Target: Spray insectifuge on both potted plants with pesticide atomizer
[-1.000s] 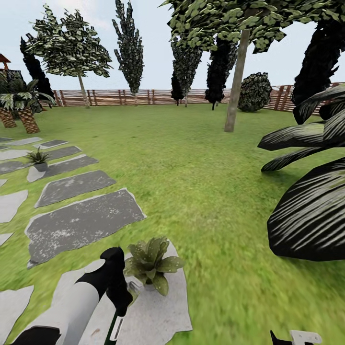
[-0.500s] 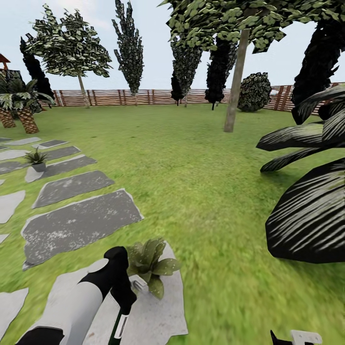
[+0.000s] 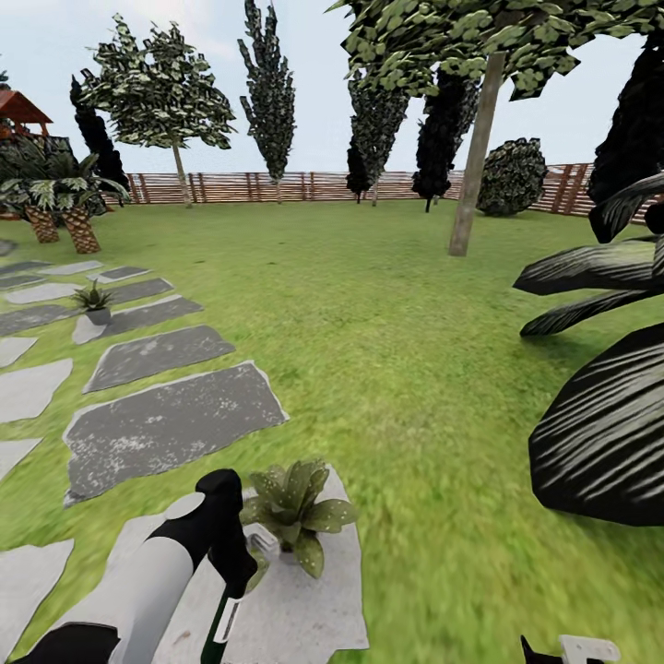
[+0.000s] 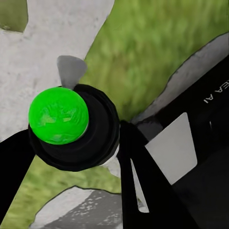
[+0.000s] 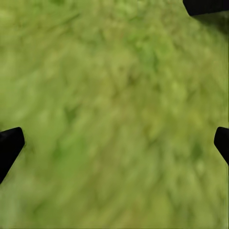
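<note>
My left gripper (image 3: 236,564) is shut on the pesticide atomizer (image 3: 220,629), whose dark green body hangs below my hand. In the left wrist view the atomizer (image 4: 59,114) shows as a bright green knob in a black cap between the dark fingers (image 4: 139,177). It is held just left of the near potted plant (image 3: 293,513), a green rosette in a small grey pot on a pale stepping stone (image 3: 304,609). The second potted plant (image 3: 94,301) stands far off on the left path. My right gripper (image 5: 114,138) hangs open over bare lawn.
Grey and pale stepping stones (image 3: 171,424) run along the left. A big dark shrub with white-striped leaves (image 3: 604,433) crowds the right. Short palms (image 3: 55,198) stand far left, a tree trunk (image 3: 475,166) and the wooden fence (image 3: 277,186) behind open lawn.
The whole picture has slid a little to the right, so the camera has turned left. My left gripper stays beside the near potted plant, holding the atomizer.
</note>
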Motion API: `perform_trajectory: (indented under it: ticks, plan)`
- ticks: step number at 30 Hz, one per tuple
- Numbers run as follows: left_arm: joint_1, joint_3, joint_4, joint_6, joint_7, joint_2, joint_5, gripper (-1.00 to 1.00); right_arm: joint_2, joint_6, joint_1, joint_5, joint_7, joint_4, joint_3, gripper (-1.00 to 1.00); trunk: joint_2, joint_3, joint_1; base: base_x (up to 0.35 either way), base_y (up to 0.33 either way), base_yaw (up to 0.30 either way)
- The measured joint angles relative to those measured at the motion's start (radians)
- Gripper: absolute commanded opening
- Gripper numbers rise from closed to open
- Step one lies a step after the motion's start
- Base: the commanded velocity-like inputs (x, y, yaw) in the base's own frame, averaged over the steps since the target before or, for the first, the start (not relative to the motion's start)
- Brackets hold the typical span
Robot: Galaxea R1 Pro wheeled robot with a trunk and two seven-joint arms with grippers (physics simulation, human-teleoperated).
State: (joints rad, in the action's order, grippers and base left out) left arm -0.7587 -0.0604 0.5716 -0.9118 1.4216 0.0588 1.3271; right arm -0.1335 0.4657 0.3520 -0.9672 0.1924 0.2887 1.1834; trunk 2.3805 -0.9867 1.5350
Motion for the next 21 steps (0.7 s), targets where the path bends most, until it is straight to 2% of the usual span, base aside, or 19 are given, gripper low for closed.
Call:
perform_trajectory:
  ticks: [7,16,21]
  plan:
    - [0.0,0.0,-0.001,-0.003,-0.001,0.002,0.0,-1.0,0.0,0.0,0.0,0.0,0.0,0.001,0.0,1.0,0.0,0.0,0.0,0.035,-0.002,0.163]
    - [0.006,-0.002,-0.001,-0.001,-0.002,0.003,-0.001,-1.0,-0.003,0.0,0.0,-0.001,0.0,0.001,0.0,1.0,0.0,0.0,0.0,0.253,-0.166,0.002]
    - [0.008,-0.002,-0.001,-0.001,-0.002,0.001,0.001,-1.0,-0.003,0.0,0.0,-0.001,0.0,0.001,0.0,1.0,0.0,0.0,0.0,0.029,-0.194,0.053]
